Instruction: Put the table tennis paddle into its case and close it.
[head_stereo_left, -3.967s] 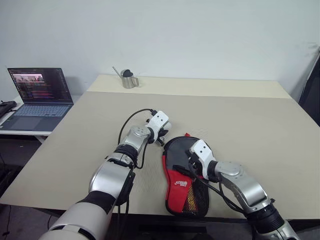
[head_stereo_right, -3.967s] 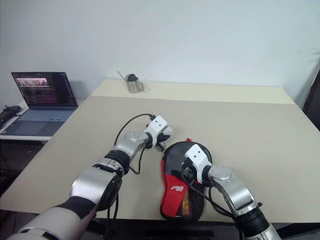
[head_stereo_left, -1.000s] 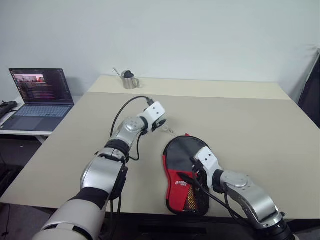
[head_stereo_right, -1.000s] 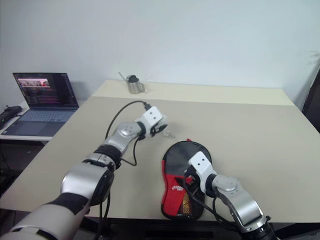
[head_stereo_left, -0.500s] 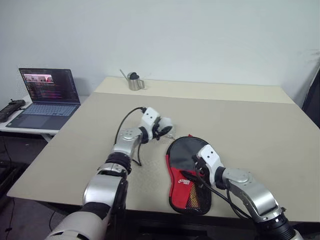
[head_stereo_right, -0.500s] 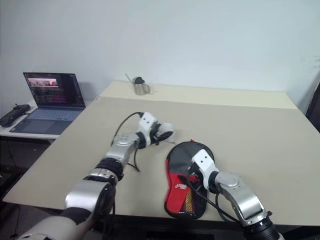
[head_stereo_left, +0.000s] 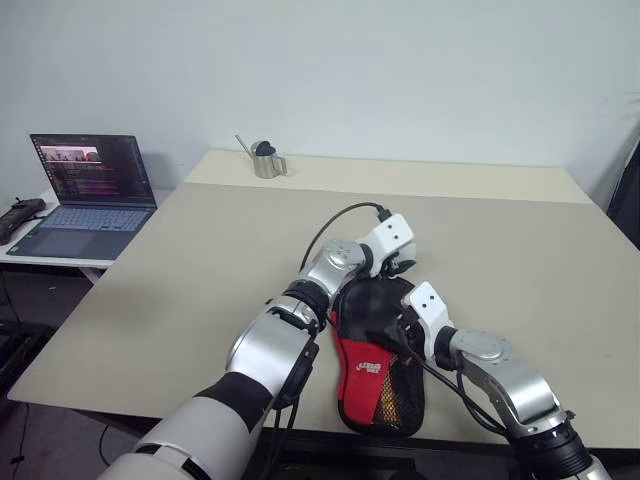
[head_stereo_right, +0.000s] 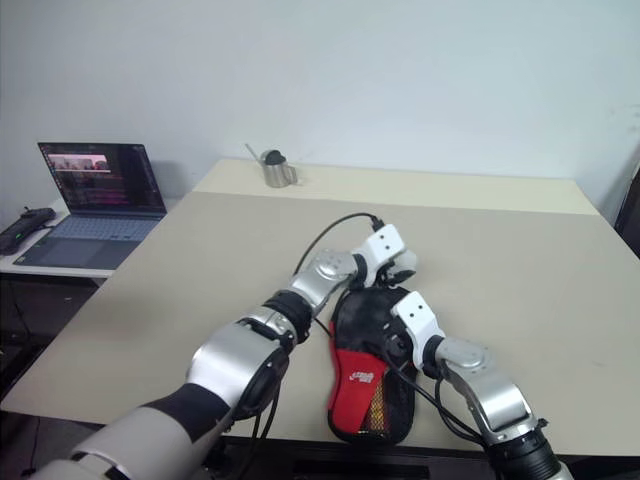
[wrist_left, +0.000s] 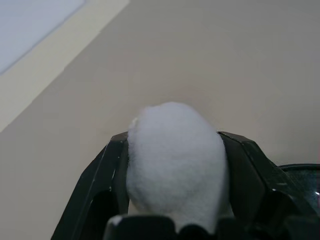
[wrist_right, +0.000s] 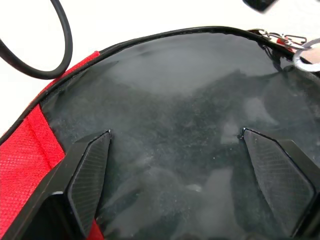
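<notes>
While its two black fingers (wrist_right: 87, 175) stand wide apart with nothing between them, the right gripper (wrist_right: 185, 175) rests low over the black upper part of the case (head_stereo_left: 375, 355), one finger toward the red fabric and the other toward the far rim where a small metal ring (wrist_right: 307, 55) and its zipper pull lie. Between the fingers of the left gripper (wrist_left: 172, 165) sits a small white ball (wrist_left: 175, 172), with a finger on each side of it; whether they press it or merely flank it I cannot tell. That gripper hangs just past the rounded far end of the case, its black cable (head_stereo_left: 340, 220) arching up behind the wrist. The case lies flat near the near edge of the tabletop (head_stereo_left: 200, 260), slightly right of the middle, black round end pointing away and red end with the white logo and mesh pocket toward the near edge. Its edge looks shut all round, and the paddle cannot be made out apart from it. A small metal cup (head_stereo_left: 264, 161) stands by the far left corner. A laptop (head_stereo_left: 85, 185) sits open on a lower desk off the left edge.
</notes>
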